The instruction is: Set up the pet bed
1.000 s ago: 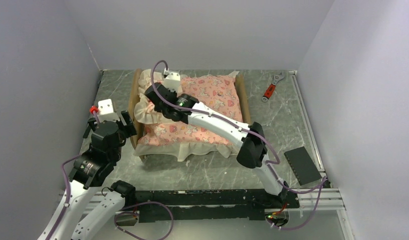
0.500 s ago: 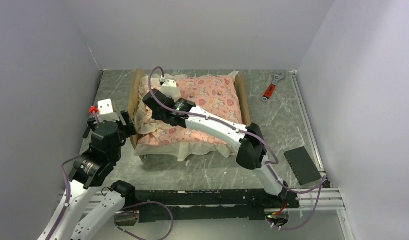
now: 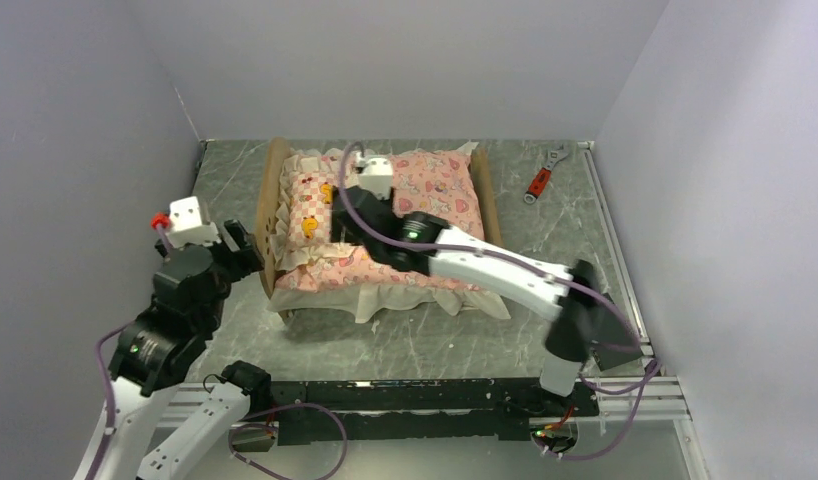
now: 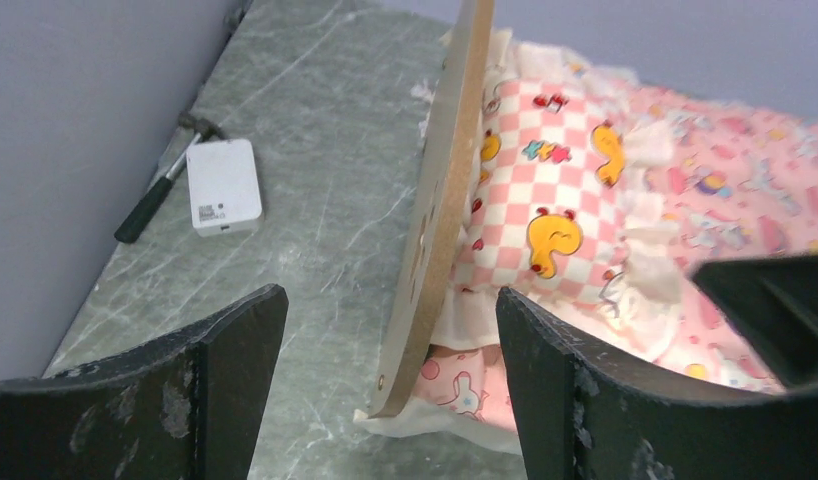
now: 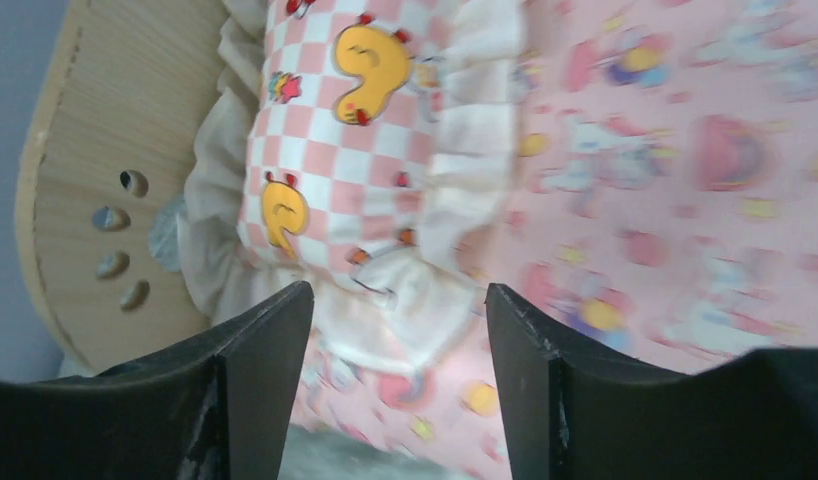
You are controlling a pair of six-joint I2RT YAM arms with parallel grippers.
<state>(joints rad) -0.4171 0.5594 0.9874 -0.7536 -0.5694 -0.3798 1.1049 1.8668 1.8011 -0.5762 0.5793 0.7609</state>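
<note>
Wooden pet bed (image 3: 269, 205) at the table's (image 3: 405, 345) far edge looks light, stiff; headboard (image 4: 440, 220) offers hold. Left gripper (image 4: 390, 295), right gripper (image 5: 397, 290) gape empty.

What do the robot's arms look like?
The left arm and right arm are white with chunky black joints, each trailing a purple cable. White camera boxes sit on the wrists. The left gripper and right gripper have flat, scuffed black fingers.

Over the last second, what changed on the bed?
The right end effector let go of the pillow and backed off rightward; the pillow now lies checkered side up against the headboard. The left end effector, open, drifted slightly left. The mattress and wrench stayed put.
</note>
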